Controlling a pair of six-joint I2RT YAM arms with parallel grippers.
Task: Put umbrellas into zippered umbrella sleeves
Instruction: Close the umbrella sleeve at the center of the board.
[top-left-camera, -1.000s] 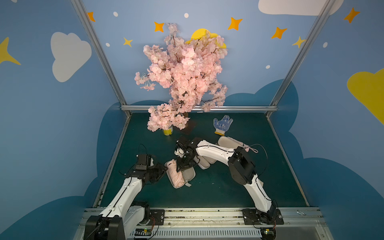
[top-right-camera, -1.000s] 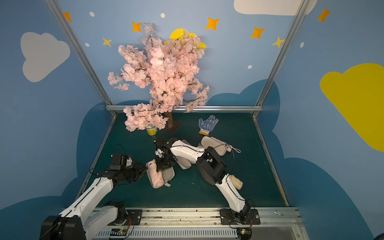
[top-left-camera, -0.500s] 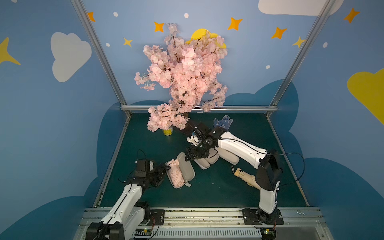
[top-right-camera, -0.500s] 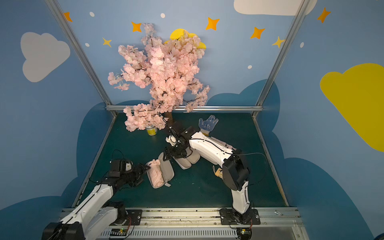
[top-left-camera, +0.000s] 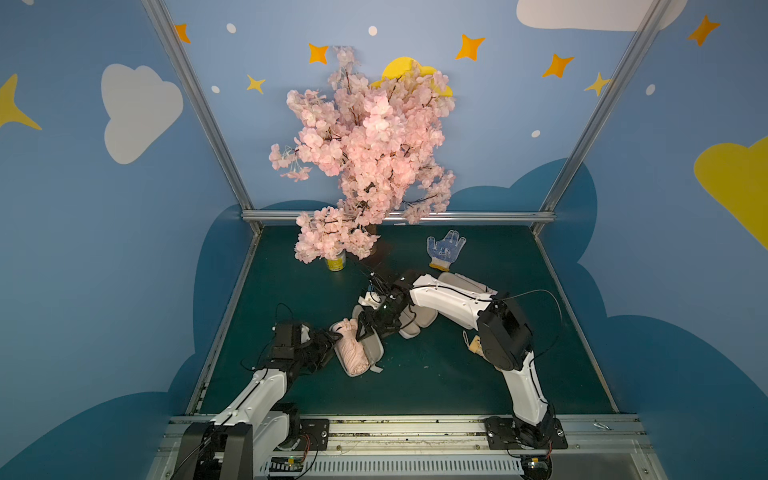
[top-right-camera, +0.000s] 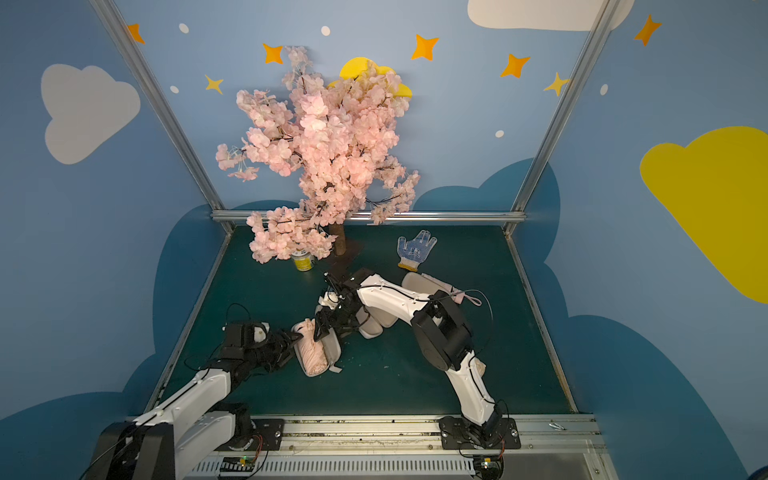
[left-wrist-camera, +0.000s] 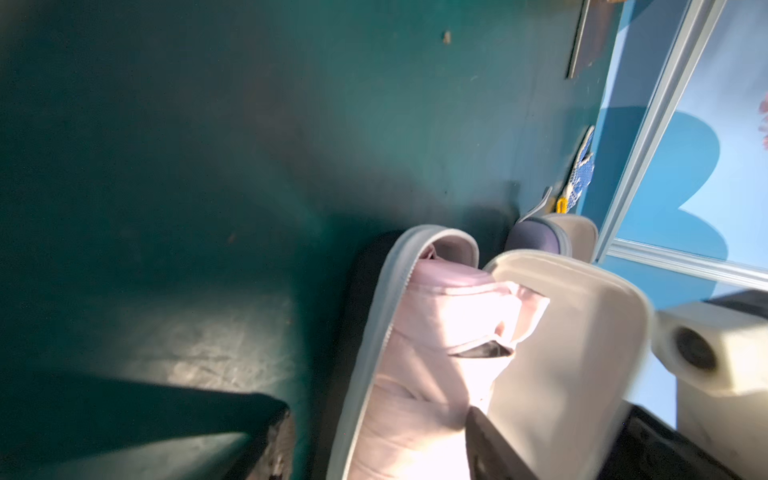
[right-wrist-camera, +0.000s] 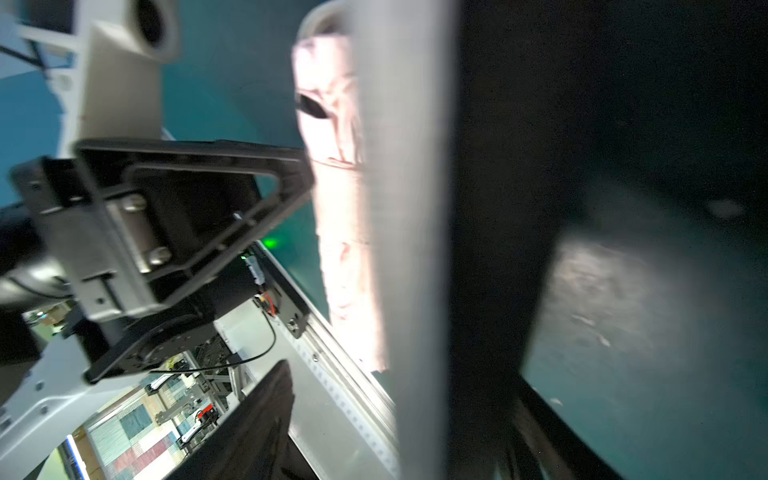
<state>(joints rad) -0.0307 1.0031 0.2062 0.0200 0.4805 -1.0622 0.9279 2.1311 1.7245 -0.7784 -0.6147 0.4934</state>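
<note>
Currently the pale pink fabric umbrella (top-left-camera: 352, 353) lies in the open off-white hard-shell zip sleeve (top-left-camera: 374, 351), left of tabletop (top-left-camera: 436, 374) centre. My left gripper (top-left-camera: 330, 337) gapes across its rim and my right gripper (top-left-camera: 366, 330) gapes astride the lid (left-wrist-camera: 573, 332); neither looks clamped. Risk: the lid pinches bulging fabric and the zip jams. Other sleeves (top-left-camera: 419, 326) are mostly hidden under my right arm (top-left-camera: 449, 297); wrist views are blurred.

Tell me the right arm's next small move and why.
Probably tip the right gripper toward the pink umbrella, folding the lid down over it. Its jaws straddle the half-raised lid, and the umbrella already lies in the sleeve's lower half, so closing looks like what remains before zipping.
</note>
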